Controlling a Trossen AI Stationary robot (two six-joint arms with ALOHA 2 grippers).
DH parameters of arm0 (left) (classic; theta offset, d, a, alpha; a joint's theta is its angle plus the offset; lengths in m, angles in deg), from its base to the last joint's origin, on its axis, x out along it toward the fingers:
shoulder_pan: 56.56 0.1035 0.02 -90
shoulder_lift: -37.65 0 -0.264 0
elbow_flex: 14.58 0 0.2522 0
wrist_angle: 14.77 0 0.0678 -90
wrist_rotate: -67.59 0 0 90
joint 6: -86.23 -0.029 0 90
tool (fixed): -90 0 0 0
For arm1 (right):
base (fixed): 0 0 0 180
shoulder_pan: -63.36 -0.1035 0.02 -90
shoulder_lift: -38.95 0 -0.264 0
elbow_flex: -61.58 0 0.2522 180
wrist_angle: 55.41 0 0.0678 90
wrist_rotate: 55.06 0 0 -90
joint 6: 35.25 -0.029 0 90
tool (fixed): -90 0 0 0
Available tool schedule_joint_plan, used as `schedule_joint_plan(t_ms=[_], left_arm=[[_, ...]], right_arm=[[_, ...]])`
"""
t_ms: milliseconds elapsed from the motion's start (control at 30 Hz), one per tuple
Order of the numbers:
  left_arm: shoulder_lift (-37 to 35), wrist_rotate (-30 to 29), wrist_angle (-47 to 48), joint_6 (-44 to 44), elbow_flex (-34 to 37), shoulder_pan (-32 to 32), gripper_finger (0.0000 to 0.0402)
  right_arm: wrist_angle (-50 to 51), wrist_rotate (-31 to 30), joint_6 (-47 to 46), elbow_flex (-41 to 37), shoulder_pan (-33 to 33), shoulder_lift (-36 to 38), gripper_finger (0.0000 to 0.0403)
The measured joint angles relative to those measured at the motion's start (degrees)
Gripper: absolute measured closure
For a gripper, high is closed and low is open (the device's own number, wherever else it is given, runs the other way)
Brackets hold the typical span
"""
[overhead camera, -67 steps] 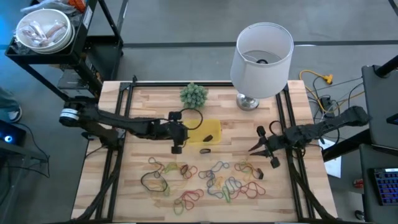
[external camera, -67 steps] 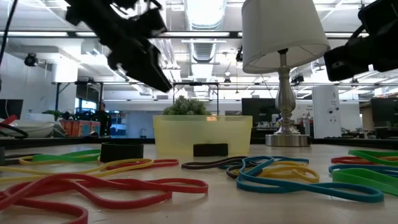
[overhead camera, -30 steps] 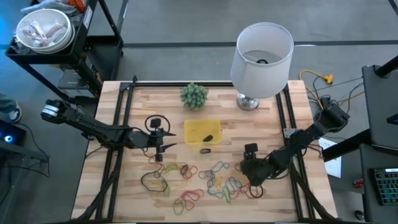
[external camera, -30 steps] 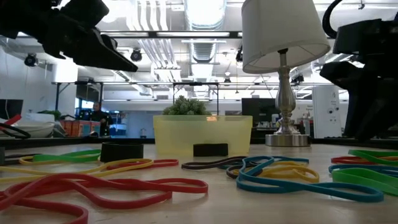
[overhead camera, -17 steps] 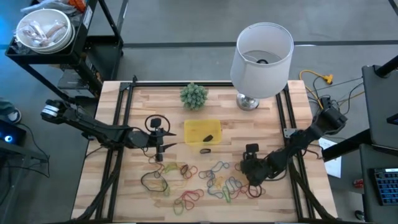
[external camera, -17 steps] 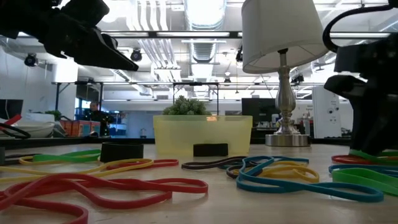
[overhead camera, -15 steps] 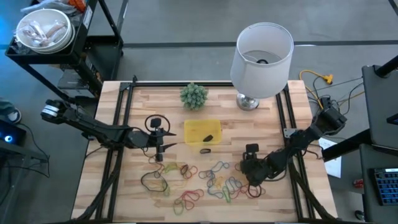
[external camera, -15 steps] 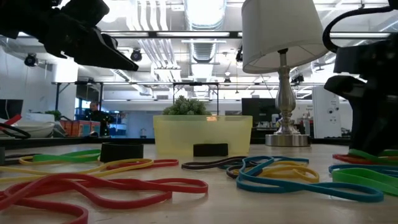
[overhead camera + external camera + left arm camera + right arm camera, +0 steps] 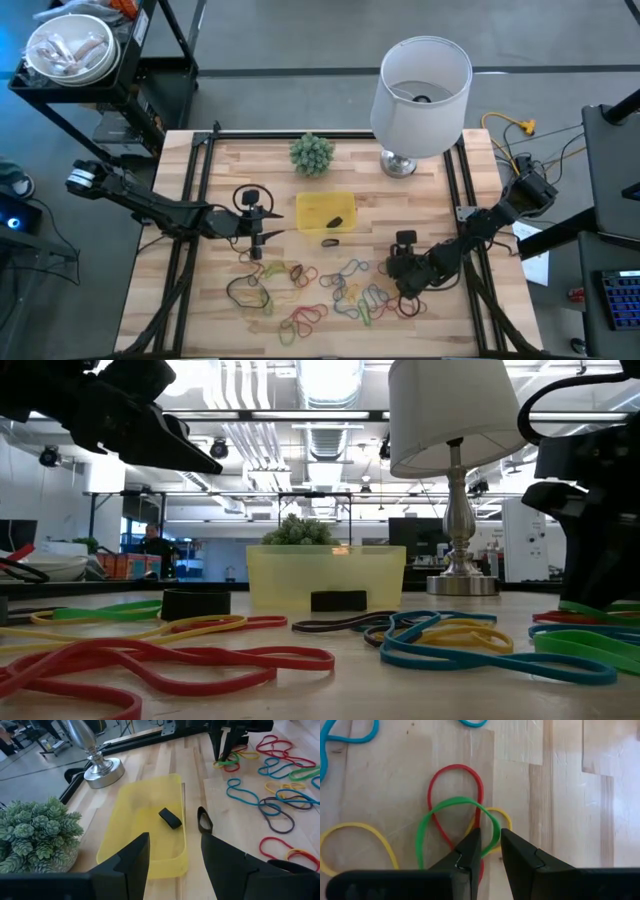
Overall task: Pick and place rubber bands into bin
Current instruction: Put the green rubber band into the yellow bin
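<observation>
Many coloured rubber bands lie loose on the near half of the wooden table. Behind them stands the yellow bin with one black band inside; another black band lies on the table just outside its near wall. My right gripper points steeply down at the right end of the pile. It is open, a finger on either side of the crossing strands of a green band and a red band. My left gripper hangs open above the table, left of the bin. My right gripper has strands of the green band and the red band running into the gap between its fingers, which come from above. Both bands lie flat on the table. Whether the fingers touch them I cannot tell.
A white-shaded lamp and a small green plant stand at the table's far edge. Black frame rails run along both sides. A white bowl sits on a cart beyond the far left corner.
My right gripper has sunk a long way onto the bands at the right end of the pile. Its gap looks unchanged. The bands lie as they did.
</observation>
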Motion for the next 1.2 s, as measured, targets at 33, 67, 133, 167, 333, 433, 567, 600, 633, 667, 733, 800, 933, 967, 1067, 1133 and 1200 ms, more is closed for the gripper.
schedule_joint_plan(t_ms=[33, 67, 133, 167, 333, 433, 567, 600, 633, 667, 733, 800, 933, 967, 1067, 1133, 1200], left_arm=[[0.00, 0.00, 0.01, 0.00, 0.00, 0.00, 0.0238], [0.00, 0.00, 0.02, 0.00, 0.00, 0.00, 0.0238], [0.00, 0.00, 0.00, 0.00, 0.00, 0.00, 0.0238], [0.00, 0.00, 0.02, 0.00, 0.00, 0.00, 0.0238], [0.00, 0.00, 0.02, 0.00, 0.00, 0.00, 0.0238], [0.00, 0.01, 0.02, 0.00, 0.02, 0.01, 0.0238], [0.00, 0.00, 0.02, 0.00, 0.04, 0.01, 0.0238], [0.00, 0.00, 0.02, 0.00, 0.04, 0.00, 0.0238], [0.00, 0.00, 0.02, 0.00, 0.04, 0.00, 0.0238], [0.00, 0.00, 0.02, 0.00, 0.04, 0.02, 0.0238], [0.00, 0.00, 0.02, 0.00, 0.07, 0.01, 0.0238], [0.00, 0.00, 0.02, 0.00, 0.07, 0.00, 0.0238], [0.00, 0.01, 0.03, 0.01, 0.09, 0.00, 0.0238], [0.00, 0.00, 0.04, 0.00, 0.09, 0.00, 0.0238], [0.00, 0.00, 0.04, 0.02, 0.11, 0.00, 0.0238], [0.00, 0.00, 0.04, 0.02, 0.13, 0.01, 0.0238], [0.00, 0.00, 0.04, 0.02, 0.15, 0.00, 0.0238]], right_arm=[[0.02, 0.00, 0.00, 0.00, 0.03, 0.00, 0.0335], [0.03, 0.01, 0.01, -0.02, 0.16, 0.00, 0.0335], [0.00, 0.07, 0.00, -0.11, 0.50, 0.02, 0.0335], [-0.03, 0.07, 0.00, -0.18, 0.69, 0.03, 0.0336], [0.14, 0.07, 0.10, -0.28, 1.15, 0.07, 0.0357], [0.13, 0.07, 0.22, -0.28, 1.15, 0.07, 0.0382], [0.02, 0.13, 0.08, -0.28, 1.15, 0.07, 0.0393], [-0.09, 0.13, -0.12, -0.28, 1.15, 0.07, 0.0394], [-0.16, 0.23, -0.41, -0.28, 1.15, 0.07, 0.0394], [-0.11, 0.76, -0.73, -0.28, 1.15, 0.07, 0.0394], [-0.14, 2.19, -1.00, -0.28, 1.15, 0.13, 0.0394], [-0.18, 3.38, -1.26, -0.28, 1.15, 0.41, 0.0393], [-0.03, 3.80, -2.47, -0.28, 1.15, 1.29, 0.0377], [0.04, 3.79, -2.55, -0.28, 1.15, 1.46, 0.0371], [0.12, 3.76, -2.56, -0.28, 1.15, 1.64, 0.0350], [0.23, 3.76, -2.56, -0.30, 1.15, 1.64, 0.0335], [0.43, 3.76, -2.56, -0.42, 1.15, 1.68, 0.0321]])
